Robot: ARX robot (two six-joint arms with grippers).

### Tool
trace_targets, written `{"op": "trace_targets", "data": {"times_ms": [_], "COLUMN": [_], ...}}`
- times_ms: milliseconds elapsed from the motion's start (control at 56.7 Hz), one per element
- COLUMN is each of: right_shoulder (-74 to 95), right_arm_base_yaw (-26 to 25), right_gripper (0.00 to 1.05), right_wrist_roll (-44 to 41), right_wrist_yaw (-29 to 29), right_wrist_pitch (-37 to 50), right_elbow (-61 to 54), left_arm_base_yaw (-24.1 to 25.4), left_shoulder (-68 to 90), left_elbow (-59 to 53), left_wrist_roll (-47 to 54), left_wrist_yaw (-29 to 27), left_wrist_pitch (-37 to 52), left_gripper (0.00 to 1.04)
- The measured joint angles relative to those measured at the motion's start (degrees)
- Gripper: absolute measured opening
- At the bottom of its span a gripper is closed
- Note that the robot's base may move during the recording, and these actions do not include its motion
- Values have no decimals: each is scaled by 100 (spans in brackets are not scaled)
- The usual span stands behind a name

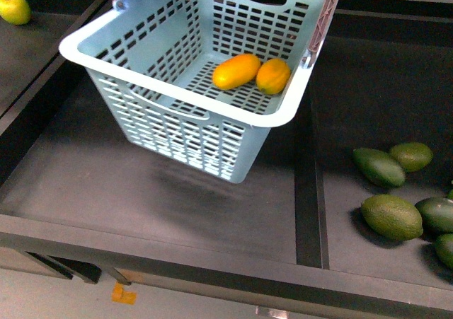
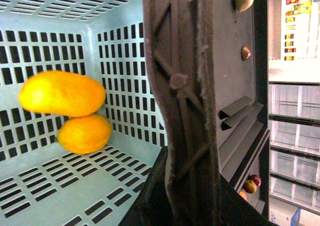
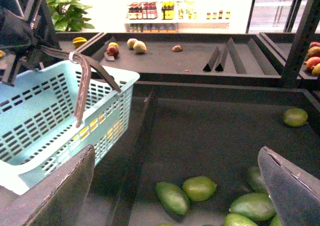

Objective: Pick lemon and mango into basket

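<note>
hanging tilted from left end effector (image 3: pixel 20 35): basket (image 1: pixel 106 39) with mango (image 1: pixel 236 71), lemon (image 1: pixel 273 76)

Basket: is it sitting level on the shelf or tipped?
Tipped and off the shelf. The basket hangs tilted over its shadow, with the mango and lemon lying inside.

Left gripper (image 3: pixel 20 35) closed high up; right gripper (image 3: pixel 180 186) jaws wide apart.

Front cam: looks down on basket (image 1: pixel 177 131). L wrist cam: close inside it. R wrist cam: level, sees basket (image 3: pixel 55 121) side.
</note>
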Motion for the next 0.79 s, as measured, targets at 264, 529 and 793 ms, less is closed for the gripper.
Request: {"op": "trace_targets", "data": {"times_ms": [264,529,793], "right_shoulder": [0,0,0], "right_arm_base_yaw": [0,0,0], "right_gripper": [96,96,96], "right_wrist_roll": [0,0,0], "right_wrist_yaw": [2,2,2], "right_wrist_pitch": [0,0,0], "right_elbow": [0,0,0], "left_arm_base_yaw": [315,310,262], "left_shoulder": [1405,1032,367], "left_elbow": [1991,903,-361], "left_wrist_roll": [-118,-48,-33], "left_wrist_yaw": [-50,-77,-98], "left_wrist_pitch": [-566,125,863], "left_gripper": [7,7,35]}}
